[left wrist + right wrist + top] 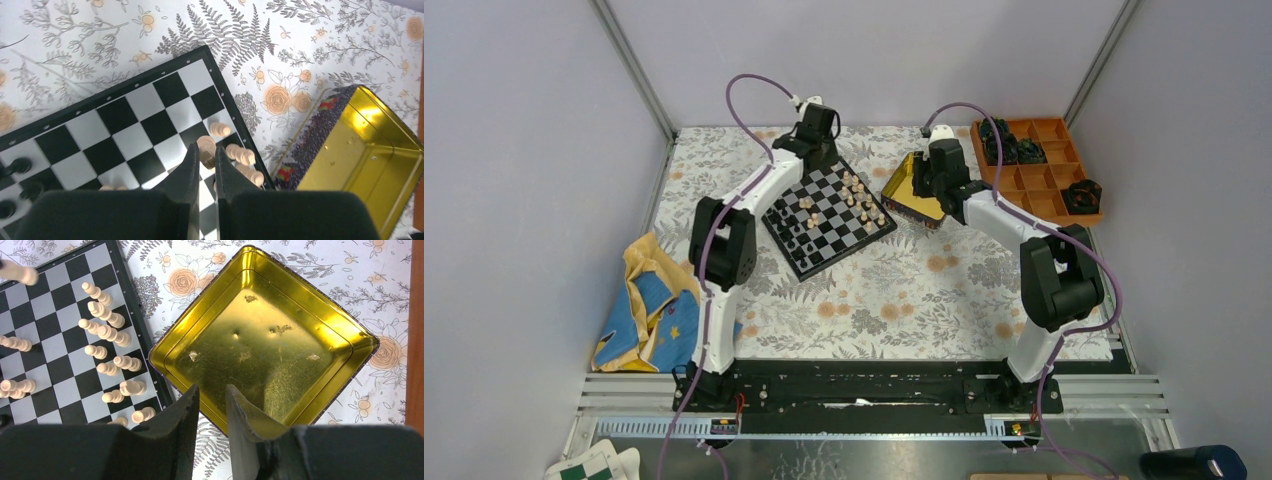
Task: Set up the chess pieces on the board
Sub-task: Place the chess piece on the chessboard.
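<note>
The black-and-grey board [816, 252] lies at the table's middle back. Several tan pieces [860, 196] stand along its right side and black pieces [790, 232] along its left. My left gripper [822, 158] hangs over the board's far corner. In the left wrist view it [205, 150] is shut on a tan piece [208, 148], held above the board [125, 135] next to other tan pieces [241, 155]. My right gripper [211, 389] is slightly open and empty over the near rim of the gold tin [260, 340]. Tan pieces [105, 315] stand on the board [50, 340].
The gold tin [911, 190] sits right of the board, touching its corner. An orange compartment tray [1052, 188] with bulky black objects is at the back right. A crumpled yellow-and-blue cloth [649, 305] lies at the left. Grey walls enclose the table.
</note>
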